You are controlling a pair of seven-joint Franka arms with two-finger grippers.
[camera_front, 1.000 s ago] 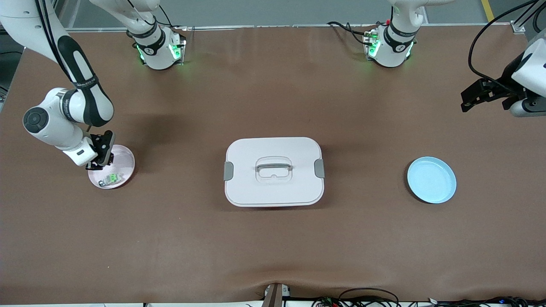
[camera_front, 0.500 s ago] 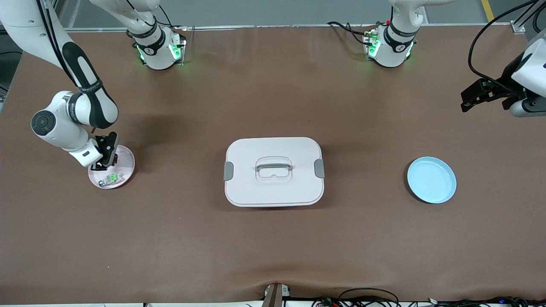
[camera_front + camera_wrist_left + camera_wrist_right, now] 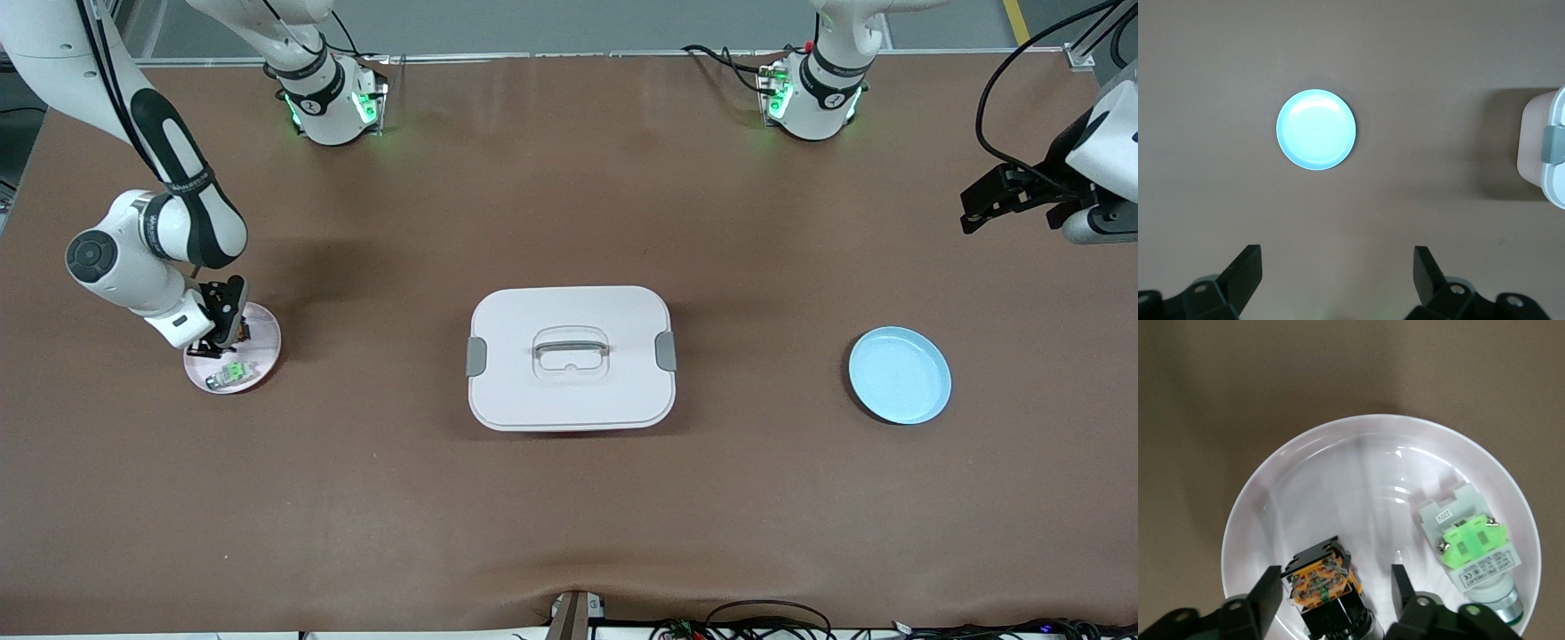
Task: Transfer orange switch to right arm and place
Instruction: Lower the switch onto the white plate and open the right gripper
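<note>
The orange switch (image 3: 1321, 581) lies on the pink plate (image 3: 1358, 473) at the right arm's end of the table. It is black with an orange band. My right gripper (image 3: 1337, 587) hangs low over that plate (image 3: 264, 354) and is open. Its fingers stand on either side of the switch, with a clear gap at one finger (image 3: 1400, 581). In the front view the right gripper (image 3: 227, 331) covers most of the switch. My left gripper (image 3: 978, 209) waits open and empty (image 3: 1336, 257) in the air over the left arm's end of the table.
A silvery-white component with a green centre (image 3: 1471, 548) lies on the same pink plate, beside the switch (image 3: 233, 369). A white lidded box with a handle (image 3: 571, 357) sits mid-table. A blue plate (image 3: 900, 375) is bare at the left arm's end.
My right gripper shifted slightly over the pink plate, then its jaws parted from the orange switch, which now rests on the plate. The left arm has not moved.
</note>
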